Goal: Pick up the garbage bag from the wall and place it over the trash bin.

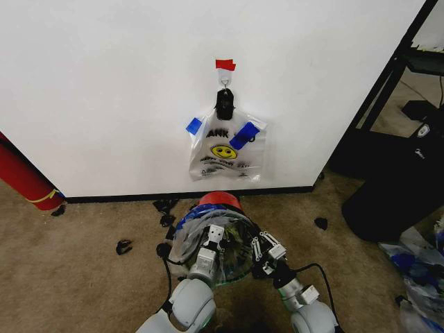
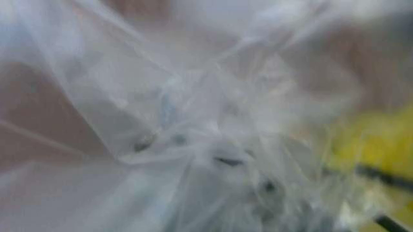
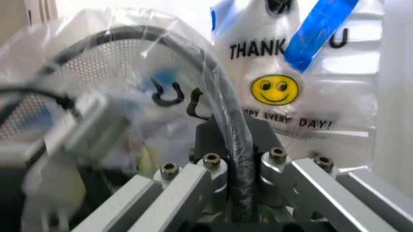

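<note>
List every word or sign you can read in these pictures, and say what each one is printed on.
"THANK" and part of "U": flat see-through plastic smiley bag hanging on the white wall, partly crossed by blue tape.
"...PPY EVERY DAY!": same bag, under its yellow smiley face.
"ANK": same bag in the head view; its lower lines are too small to read.
Crinkly see-through garbage bag over the dark round bin: print unreadable.

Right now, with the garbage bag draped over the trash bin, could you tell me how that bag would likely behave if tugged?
The garbage bag looks thin and crinkled, so it is probably floppy and very light. Its film is stretched over the trash bin rim, so a tug might slide it off. It could tear where the right gripper meets it.
</note>
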